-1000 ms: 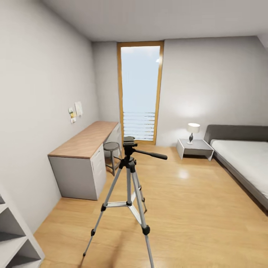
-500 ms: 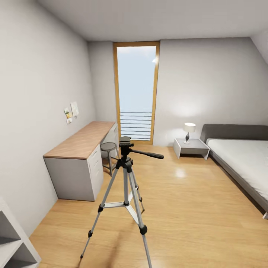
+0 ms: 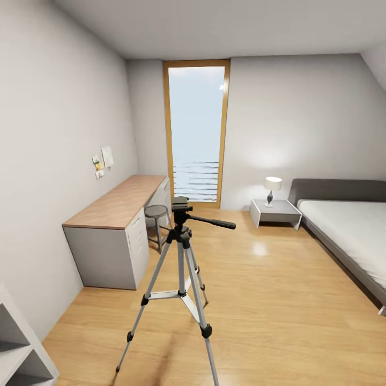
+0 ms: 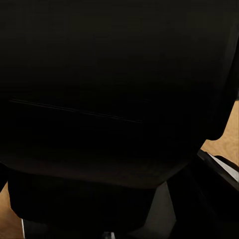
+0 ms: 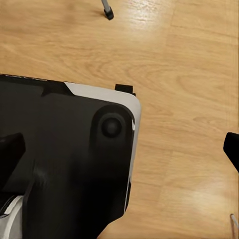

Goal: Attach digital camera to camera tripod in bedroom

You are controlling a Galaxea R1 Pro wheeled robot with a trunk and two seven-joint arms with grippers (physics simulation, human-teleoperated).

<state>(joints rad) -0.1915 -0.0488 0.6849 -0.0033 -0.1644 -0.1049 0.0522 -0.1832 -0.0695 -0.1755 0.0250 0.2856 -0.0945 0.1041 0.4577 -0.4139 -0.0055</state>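
Observation:
The camera tripod (image 3: 181, 236) stands on the light wood floor of the bedroom, near the middle of the head view. It has silver legs and a black head (image 3: 180, 206), and its pan handle (image 3: 215, 221) points right. One black tripod foot (image 5: 107, 12) shows in the right wrist view. The digital camera is out of view. My right gripper (image 5: 119, 149) hangs over the floor and my own black base (image 5: 69, 164), its fingertips (image 5: 11, 149) far apart with nothing between them. The left wrist view is almost wholly dark, and no fingers can be made out in it.
A wood-topped grey desk (image 3: 118, 203) runs along the left wall, with a round stool (image 3: 157, 212) beside it. A grey bed (image 3: 348, 225), a nightstand (image 3: 276, 212) with a lamp (image 3: 272, 185) and a tall window (image 3: 196, 134) lie beyond. A white shelf (image 3: 16, 343) stands near left.
The head view shifted a little between one second and half a second ago, so the camera moved. It has been still since. The tripod stands where it was.

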